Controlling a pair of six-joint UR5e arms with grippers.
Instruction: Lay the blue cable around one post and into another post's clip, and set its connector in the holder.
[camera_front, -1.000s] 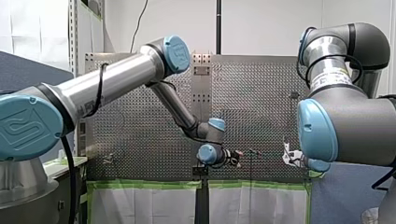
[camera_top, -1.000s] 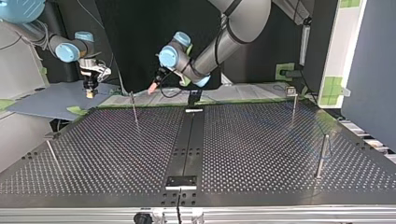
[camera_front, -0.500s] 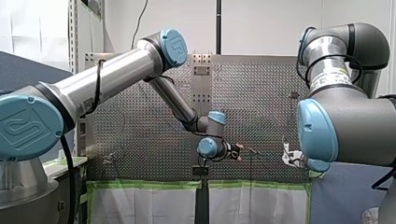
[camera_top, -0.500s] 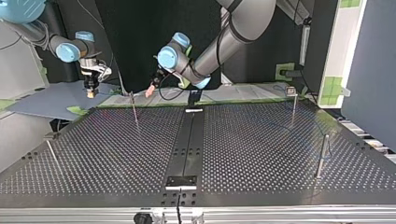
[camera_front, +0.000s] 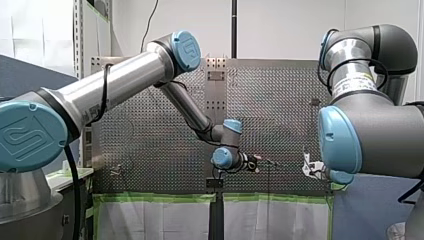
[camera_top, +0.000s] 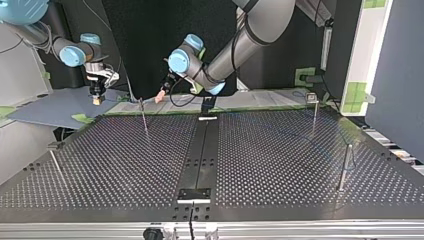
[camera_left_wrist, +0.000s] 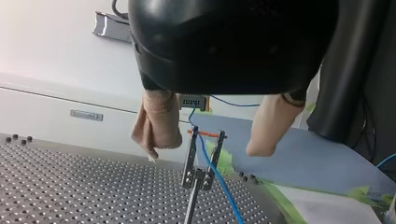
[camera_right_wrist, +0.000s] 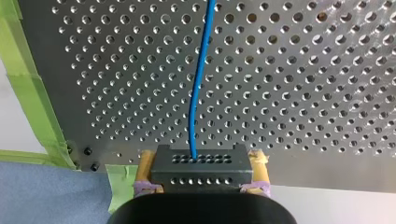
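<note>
In the right wrist view my right gripper (camera_right_wrist: 201, 179) is shut on the dark connector (camera_right_wrist: 201, 165), yellow pads on both its sides. The blue cable (camera_right_wrist: 198, 84) leaves the connector and runs out over the perforated table. In the left wrist view my left gripper (camera_left_wrist: 203, 153) stands open with beige pads, just above a thin post's forked clip (camera_left_wrist: 201, 161). The blue cable (camera_left_wrist: 219, 182) passes between the clip's two prongs, and the connector (camera_left_wrist: 193, 100) shows beyond. In the top view my left gripper (camera_top: 161, 95) hangs near that post (camera_top: 144, 115), and my right gripper (camera_top: 96, 95) is further left.
Three more thin posts (camera_top: 314, 112), (camera_top: 345, 167), (camera_top: 55, 160) stand around the perforated table (camera_top: 280, 165). A black strip down its middle carries a small black holder (camera_top: 194, 195) at the near edge. Green tape (camera_right_wrist: 28, 93) lines the far edge beside a blue-grey mat (camera_top: 50, 107).
My left gripper has risen a little. My right arm has kept still with the connector.
</note>
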